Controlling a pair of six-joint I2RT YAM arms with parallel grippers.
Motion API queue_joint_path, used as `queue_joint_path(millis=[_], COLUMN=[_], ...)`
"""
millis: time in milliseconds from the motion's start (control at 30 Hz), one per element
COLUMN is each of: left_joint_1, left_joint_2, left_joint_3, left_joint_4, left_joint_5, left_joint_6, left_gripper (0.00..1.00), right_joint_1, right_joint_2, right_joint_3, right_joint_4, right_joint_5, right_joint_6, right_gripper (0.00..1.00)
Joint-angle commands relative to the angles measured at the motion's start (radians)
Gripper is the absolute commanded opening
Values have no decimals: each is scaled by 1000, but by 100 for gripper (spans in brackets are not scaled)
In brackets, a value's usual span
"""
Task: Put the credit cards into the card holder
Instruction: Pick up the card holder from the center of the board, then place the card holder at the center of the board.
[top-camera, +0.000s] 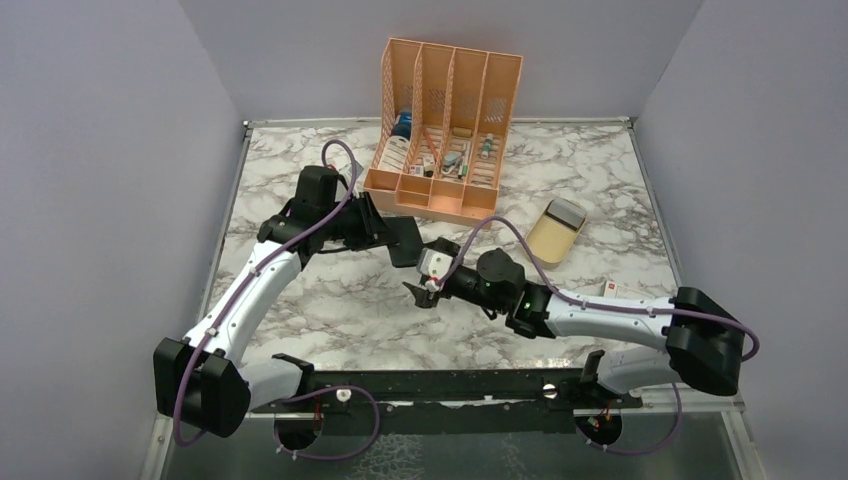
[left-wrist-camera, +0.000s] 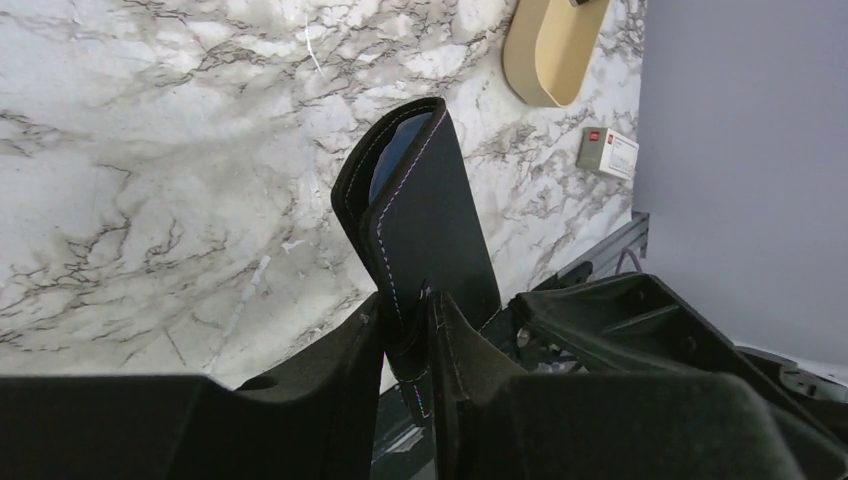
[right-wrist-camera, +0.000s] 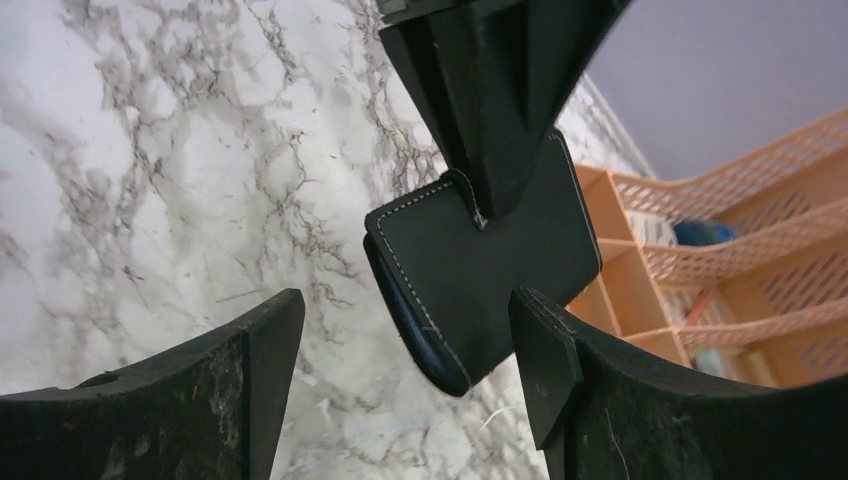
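The black card holder (top-camera: 405, 240) hangs above the marble table, with my left gripper (top-camera: 385, 235) shut on its stitched edge. In the left wrist view the card holder (left-wrist-camera: 430, 215) stands up from my left gripper (left-wrist-camera: 425, 330), and the edge of a dark blue credit card (left-wrist-camera: 400, 160) shows inside its fold. My right gripper (top-camera: 422, 268) is open just in front of it. In the right wrist view the card holder (right-wrist-camera: 490, 270) hangs beyond my right gripper (right-wrist-camera: 405, 340), whose jaws hold nothing. A small whitish box with a red mark (left-wrist-camera: 608, 152) lies on the table by the right arm (top-camera: 612, 289).
A tall orange slotted organizer (top-camera: 440, 130) stands at the back centre, close behind the holder. A beige oval dish (top-camera: 556, 230) lies right of the middle. Grey walls close in the table on three sides.
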Motion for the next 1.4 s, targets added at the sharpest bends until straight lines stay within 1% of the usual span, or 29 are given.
queue_joint_path(millis=[0, 67, 200, 300, 367, 433, 500, 533, 600, 633, 667, 800, 967, 1067, 1100, 1200, 1267, 1367], left_joint_1=[-6, -6, -6, -5, -6, -6, -6, -6, -6, -5, -5, -5, -5, -5, -5, -5, -5, -5], left_joint_2=[-25, -32, -30, -25, -22, -23, -23, -22, -22, -23, -25, -41, -93, -116, -122, -128, -123, -110], left_joint_3=[-10, -14, -17, -19, -20, -22, -22, -21, -14, -9, -4, 12, -8, -29, -38, -60, -76, -105], left_joint_4=[49, 52, 62, 65, 65, 67, 69, 71, 79, 81, 84, 88, 87, 86, 81, 74, 71, 71], left_joint_5=[84, 93, 136, 159, 167, 168, 168, 168, 164, 157, 147, 73, -48, -84, -93, -107, -99, -66], left_joint_6=[-39, -44, -56, -62, -63, -63, -63, -63, -61, -56, -50, -11, 6, 36, 47, 76, 87, 108], left_gripper=[24, 24, 24, 24, 24, 24, 29, 34, 48, 52, 55, 60, 59, 57, 55, 53, 50, 46], right_joint_1=[4, 8, 29, 47, 60, 67, 75, 78, 81, 80, 80, 80, 79, 80, 80, 79, 80, 79], right_joint_2=[52, 79, 137, 181, 209, 219, 214, 207, 179, 163, 146, 76, -24, -56, -57, -55, -59, -69], right_joint_3=[8, 25, 46, 48, 45, 31, 14, 5, -1, 3, 7, 1, -42, -27, -19, -26, -53, -114], right_joint_4=[131, 120, 145, 195, 237, 282, 311, 317, 291, 260, 220, 98, -16, -149, -194, -250, -256, -231], right_joint_5=[-113, -109, -46, 30, 90, 142, 173, 183, 197, 199, 204, 276, 345, 366, 355, 318, 312, 319], right_joint_6=[-308, -342, -432, -494, -521, -525, -505, -483, -382, -322, -259, 46, 419, 734, 811, 982, 1104, 1195], right_gripper=[76, 76, 75, 69, 59, 44, 30, 25, 12, 4, 1, 1, 1, 1, 1, 1, 1, 1])
